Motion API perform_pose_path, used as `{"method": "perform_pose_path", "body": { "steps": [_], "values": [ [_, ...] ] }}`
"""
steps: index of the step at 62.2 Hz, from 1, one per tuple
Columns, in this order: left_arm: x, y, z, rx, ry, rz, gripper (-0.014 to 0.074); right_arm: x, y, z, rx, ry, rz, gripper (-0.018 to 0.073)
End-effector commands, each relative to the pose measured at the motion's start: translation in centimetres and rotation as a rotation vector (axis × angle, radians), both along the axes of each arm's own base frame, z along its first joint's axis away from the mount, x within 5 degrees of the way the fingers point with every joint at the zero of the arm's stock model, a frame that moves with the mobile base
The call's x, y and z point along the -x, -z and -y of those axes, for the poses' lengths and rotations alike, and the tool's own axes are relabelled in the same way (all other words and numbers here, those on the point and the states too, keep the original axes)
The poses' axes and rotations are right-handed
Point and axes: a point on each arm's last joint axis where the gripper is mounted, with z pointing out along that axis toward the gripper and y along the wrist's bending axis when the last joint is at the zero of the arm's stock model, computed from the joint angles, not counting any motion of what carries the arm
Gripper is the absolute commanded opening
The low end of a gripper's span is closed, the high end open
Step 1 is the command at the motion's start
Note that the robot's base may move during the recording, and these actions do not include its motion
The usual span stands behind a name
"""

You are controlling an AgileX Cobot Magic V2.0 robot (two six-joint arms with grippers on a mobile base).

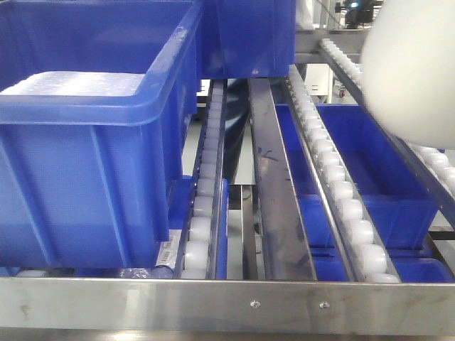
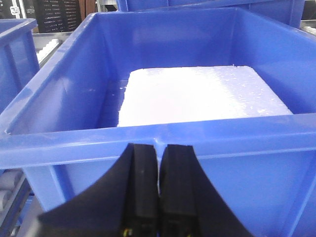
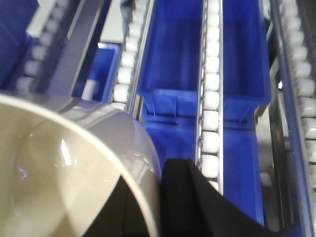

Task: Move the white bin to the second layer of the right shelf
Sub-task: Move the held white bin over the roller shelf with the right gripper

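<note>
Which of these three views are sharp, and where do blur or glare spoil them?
Front view: white bin overexposed and soft at upper right; rollers reasonably clear. Left wrist view: blue crate sharp, foam block washed out. Right wrist view: blurred throughout, with glare spots inside the bin.

Glossy cream-white plastic bin (image 1: 416, 67) with rounded sides and a thin rim (image 3: 74, 163), raised at the upper right above the stainless steel rack level (image 1: 227, 305); sloped rows of small white rollers (image 1: 341, 199) run back from its riveted steel front bar.
</note>
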Motion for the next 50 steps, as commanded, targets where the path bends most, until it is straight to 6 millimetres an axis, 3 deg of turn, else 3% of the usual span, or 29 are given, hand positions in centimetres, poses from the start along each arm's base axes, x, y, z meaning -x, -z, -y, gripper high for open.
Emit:
{"method": "perform_pose_path", "body": {
  "steps": [1,12,25,50],
  "values": [
    [0.0,0.4,0.0,0.019,-0.004,0.060,0.0085,-2.0,-2.3,-0.3,-0.010,-0.003,0.108,0.0056],
    [0.0,0.4,0.0,0.019,-0.004,0.060,0.0085,-6.2,-1.7,-0.4,-0.002,0.016,0.058,0.0056],
    [0.0,0.4,0.0,0.019,-0.004,0.060,0.0085,-10.1,0.0,1.5,0.009,0.097,-0.023,0.0056],
    [0.0,0.4,0.0,0.019,-0.004,0.060,0.0085,-12.0,2.9,2.2,0.018,0.124,-0.127,0.0056]
  ]
}}
